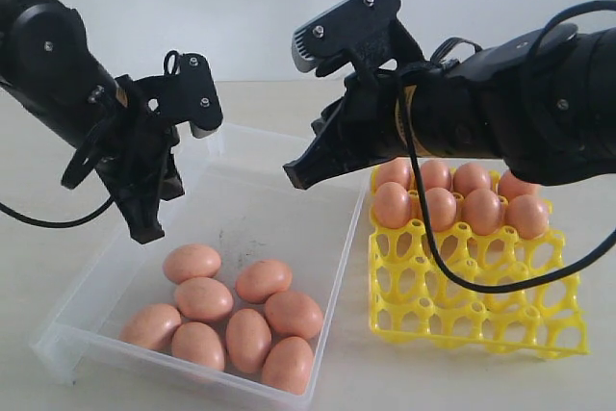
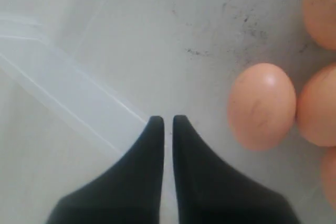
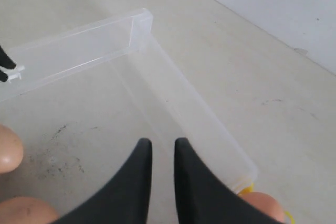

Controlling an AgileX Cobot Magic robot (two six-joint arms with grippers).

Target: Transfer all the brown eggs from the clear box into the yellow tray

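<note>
Several brown eggs (image 1: 248,339) lie bunched at the near end of the clear box (image 1: 339,257). More brown eggs (image 1: 481,209) fill the two back rows of the yellow tray (image 1: 481,305). My left gripper (image 1: 146,230) hangs over the box's bare floor by its left wall, shut and holding nothing. In the left wrist view the left gripper (image 2: 168,120) has an egg (image 2: 261,106) off to one side, not touching. My right gripper (image 1: 292,178) hovers above the box's far right part. Its jaws (image 3: 163,142) stand nearly together with only a narrow slit, and nothing is in it.
The tray's two front rows of cups (image 1: 452,320) hold nothing. The box wall (image 3: 210,124) beside the tray runs just under the right gripper. Dark scuff marks (image 2: 247,27) speckle the box floor. A pale wall rises behind the table.
</note>
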